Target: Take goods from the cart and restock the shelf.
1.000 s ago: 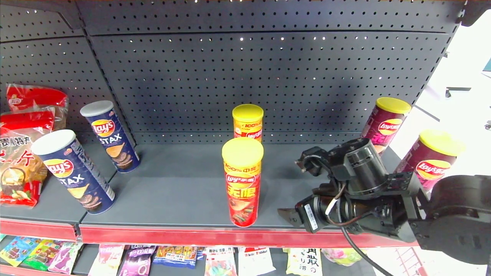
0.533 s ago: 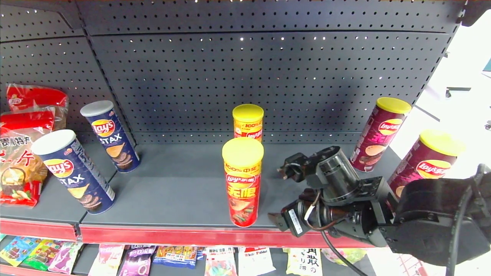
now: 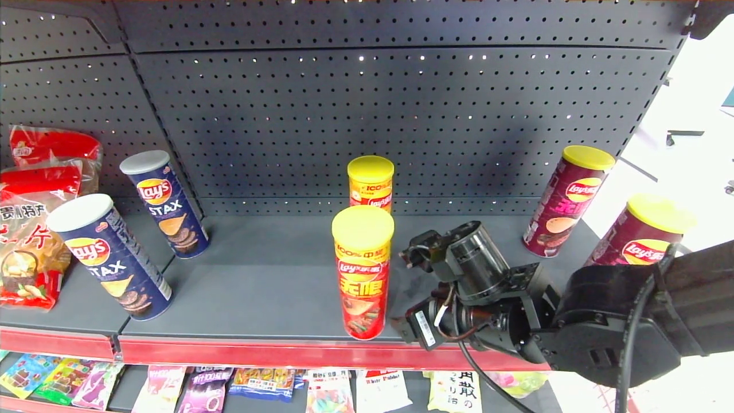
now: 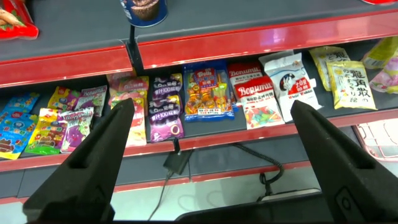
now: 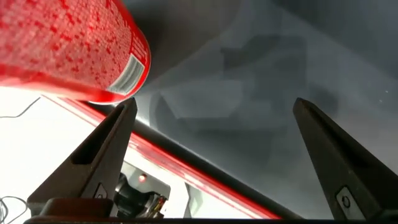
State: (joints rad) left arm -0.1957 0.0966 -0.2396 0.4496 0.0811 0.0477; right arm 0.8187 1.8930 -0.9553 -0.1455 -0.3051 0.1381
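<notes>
A red chip can (image 3: 362,275) with a yellow lid stands upright at the front middle of the grey shelf (image 3: 269,287). A second yellow-lidded can (image 3: 370,182) stands behind it. My right gripper (image 3: 406,324) hovers low over the shelf's front edge, just right of the red can. In the right wrist view the right gripper (image 5: 212,106) is open with nothing between its fingers, and the red can (image 5: 68,50) lies outside one finger. My left gripper (image 4: 211,104) is open and empty, facing the lower shelf of snack bags (image 4: 205,90).
Two blue cans (image 3: 109,258) (image 3: 165,203) stand tilted at the shelf's left, beside red snack bags (image 3: 34,229). Two maroon cans (image 3: 567,198) (image 3: 645,238) stand at the right. A pegboard wall (image 3: 401,126) backs the shelf. Bare shelf lies between the red can and the maroon cans.
My right arm has moved left along the shelf's front edge, bringing its gripper close beside the red can. The cans have not moved.
</notes>
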